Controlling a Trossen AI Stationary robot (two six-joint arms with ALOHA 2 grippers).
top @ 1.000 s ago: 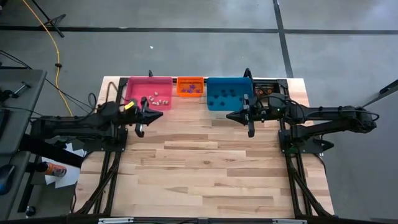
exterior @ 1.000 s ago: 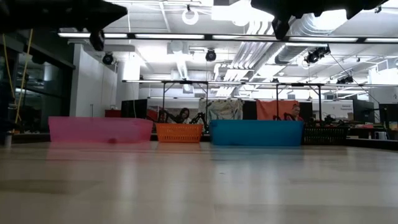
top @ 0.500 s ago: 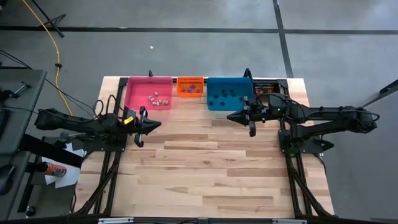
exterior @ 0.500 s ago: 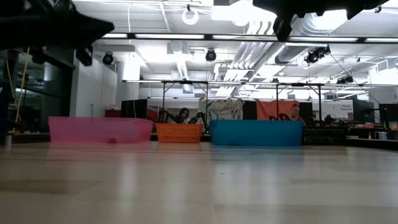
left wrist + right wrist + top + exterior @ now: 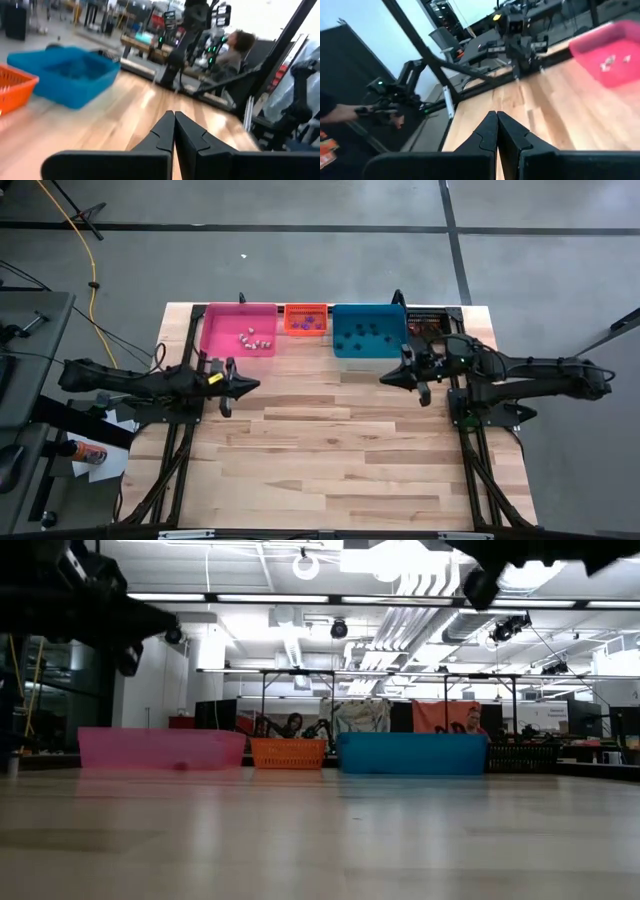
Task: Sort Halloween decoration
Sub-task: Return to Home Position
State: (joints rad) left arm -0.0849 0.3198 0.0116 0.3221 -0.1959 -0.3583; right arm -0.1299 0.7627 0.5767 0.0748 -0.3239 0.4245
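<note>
Since a second ago both arms are pulling back from the bins [image 5: 345, 348], left gripper [image 5: 243, 385] and right gripper [image 5: 386, 379] clenched empty; I'm judging the trinkets [image 5: 250, 340], lying in those bins, light and slippery, wanting fingertip pinches across the body.

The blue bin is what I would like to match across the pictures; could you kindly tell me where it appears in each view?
High view: the blue bin stands at the far edge of the table, right of centre.
Low view: right of centre, across the table.
Left wrist view: in it, on the wood.
Right wrist view: not in it.
Shared landmark: the orange bin right beside it.
</note>
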